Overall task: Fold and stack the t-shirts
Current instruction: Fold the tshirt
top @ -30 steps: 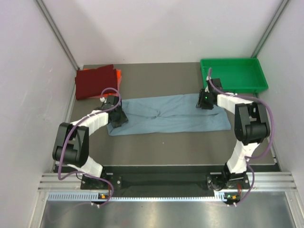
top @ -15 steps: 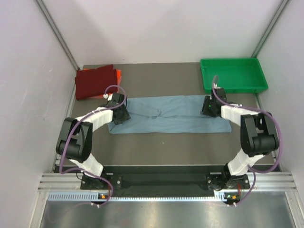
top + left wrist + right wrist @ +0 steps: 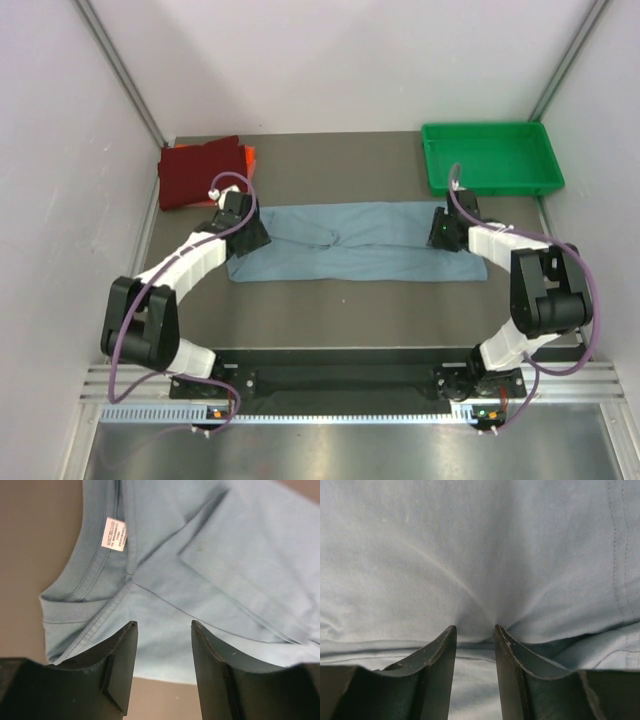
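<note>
1. Your grey-blue shirt point(image 3: 350, 245) lies as a long strip across the middle of the table point(image 3: 330, 300).
2. Your left gripper point(image 3: 162, 625) is at its left end by the collar, fingers spread apart over the cloth.
3. Your right gripper point(image 3: 475, 627) is open on the cloth at the right end.
4. Far left, the dark red shirt point(image 3: 200, 172) lies folded on the orange shirt point(image 3: 249, 157).
5. Far right sits the green tray point(image 3: 485, 127).

A green plastic tray point(image 3: 490, 158) sits at the far right corner of the brown desk point(image 3: 340, 305).
</note>
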Controlling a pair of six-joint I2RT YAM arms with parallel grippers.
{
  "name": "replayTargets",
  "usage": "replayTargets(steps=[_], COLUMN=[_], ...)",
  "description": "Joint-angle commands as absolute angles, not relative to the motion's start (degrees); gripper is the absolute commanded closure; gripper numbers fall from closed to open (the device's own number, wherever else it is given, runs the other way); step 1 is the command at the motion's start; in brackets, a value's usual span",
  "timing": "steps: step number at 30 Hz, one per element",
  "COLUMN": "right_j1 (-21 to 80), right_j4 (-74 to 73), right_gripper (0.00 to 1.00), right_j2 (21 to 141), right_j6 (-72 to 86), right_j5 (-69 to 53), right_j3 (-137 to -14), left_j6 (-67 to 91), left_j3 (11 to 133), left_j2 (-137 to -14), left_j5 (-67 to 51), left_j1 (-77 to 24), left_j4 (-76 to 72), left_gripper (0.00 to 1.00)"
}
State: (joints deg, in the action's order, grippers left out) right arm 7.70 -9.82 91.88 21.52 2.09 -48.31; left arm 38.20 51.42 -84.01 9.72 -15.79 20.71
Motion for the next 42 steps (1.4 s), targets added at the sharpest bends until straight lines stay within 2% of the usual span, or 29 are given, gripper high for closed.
replayTargets(steps=[1,7,16,30,36,38,42], right_j1=[7.64,7.39,4.22,0.53,2.19,3.33,8.94], right_j4=[-14.40,-13.80,-14.32,-15.29,-17.58,-16.97,-16.53], right_gripper=[0.62,0.60,0.62,0.62,0.61,0.59,0.58], right_j2=[90.08,95.88,99.93,89.39,83.15,81.57,83.58], right_j6=[19.34,18.81,20.30,21.01,17.76,16.88,15.13], right_j5=[0.70,5.44,8.09,12.92,7.48,2.13,-4.13], right_j3=[-53.77,-58.88,-57.40,-45.97,-50.70,-54.22,-62.38], left_j6=[37.96,38.94,39.99,38.49,38.67,38.58,38.50], left_j3=[53.26,51.85,56.25,63.28,62.84,63.19,59.17], left_j2=[-81.12,-87.18,-98.16,-105.03,-97.67,-95.11,-88.44], left_j5=[9.23,9.23,9.05,4.03,11.33,14.32,17.05], left_j1=[-15.91,-15.38,-15.47,-19.69,-19.69,-19.07,-15.58], left_j4=[22.50,20.66,19.25,17.04,23.72,27.15,30.41], left_gripper=[0.48,0.47,0.47,0.48,0.46,0.46,0.46])
